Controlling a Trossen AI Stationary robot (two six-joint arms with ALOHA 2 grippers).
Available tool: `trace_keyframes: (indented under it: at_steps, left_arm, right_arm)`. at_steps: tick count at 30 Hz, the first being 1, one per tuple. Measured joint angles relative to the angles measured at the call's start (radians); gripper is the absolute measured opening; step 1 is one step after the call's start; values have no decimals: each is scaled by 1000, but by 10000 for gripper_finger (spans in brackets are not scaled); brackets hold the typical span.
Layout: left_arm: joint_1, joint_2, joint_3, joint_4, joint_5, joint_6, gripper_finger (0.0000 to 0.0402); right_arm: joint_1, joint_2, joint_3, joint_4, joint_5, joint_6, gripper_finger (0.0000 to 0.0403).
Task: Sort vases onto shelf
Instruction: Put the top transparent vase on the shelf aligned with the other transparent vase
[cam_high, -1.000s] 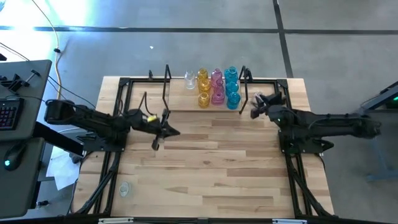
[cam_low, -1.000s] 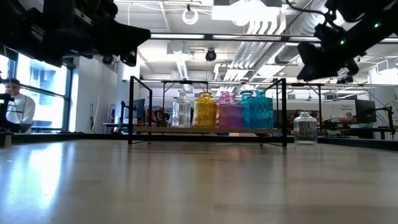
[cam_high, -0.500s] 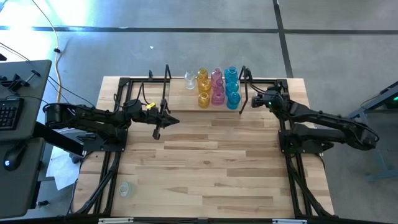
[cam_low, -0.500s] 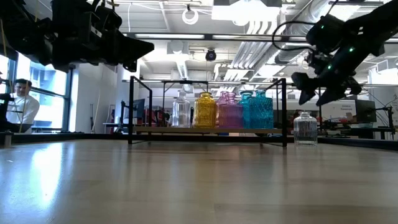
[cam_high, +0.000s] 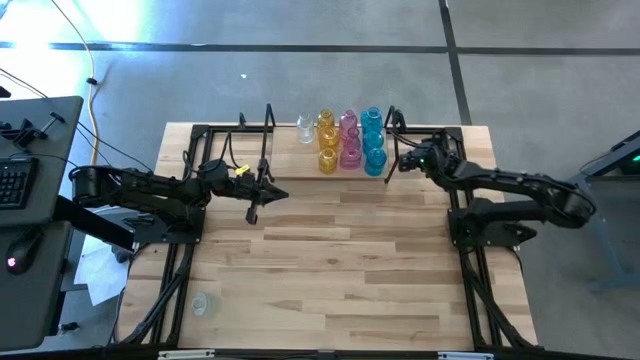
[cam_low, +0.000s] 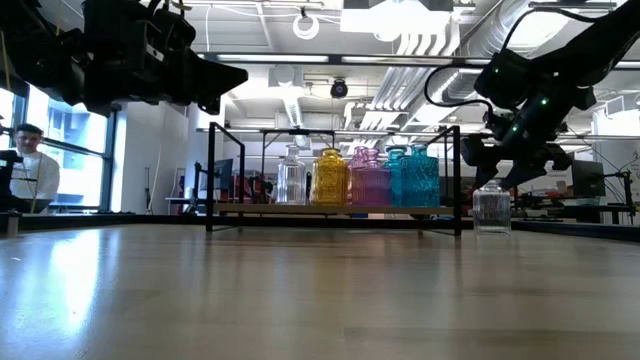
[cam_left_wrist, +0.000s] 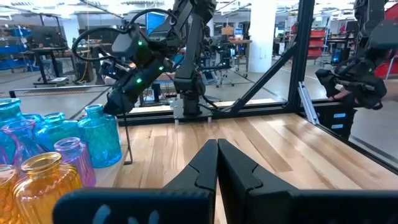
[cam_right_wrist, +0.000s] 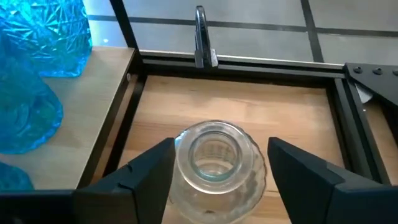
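Right gripper (cam_right_wrist: 214, 171) hangs with its fingers (cam_right_wrist: 146, 171) spread wide, one on each side of a clear vase (cam_right_wrist: 214, 162) that stands upright on the tabletop (cam_high: 340, 260), near its far right corner and just outside the right end of the shelf (cam_high: 290, 168). Seen from the wrist, the vase's open mouth sits between the two fingers with a gap on either side, so nothing is gripped. In the low view the gripper (cam_low: 500, 170) hovers just above that vase (cam_low: 491, 208). On the shelf board, along the table's far edge, stand other vases (cam_high: 348, 140): clear, amber, pink and blue in rows. Left gripper (cam_left_wrist: 217, 165) waits with its fingers pressed together over the table's left half, near the shelf's front rail.
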Motion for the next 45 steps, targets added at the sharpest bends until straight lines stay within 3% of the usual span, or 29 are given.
trace_keyframes:
  at_steps: [12,24,35,41,45]
  left_arm:
    - [0,0,0,0,-4,3,0]
    - [0,0,0,-1,-4,0,0]
    - [0,0,0,-3,-4,0,0]
    - [0,0,0,-7,-4,0,0]
    - [0,0,0,-7,-4,-1,0]
  right_arm:
    - [-1,19,0,42,25,-12,124]
    - [36,-40,-1,-48,7,-10,136]
    - [192,-204,186,-546,10,111,124]
    - [366,-218,337,-857,-36,252,125]
    - [523,-217,397,-928,-99,348,125]
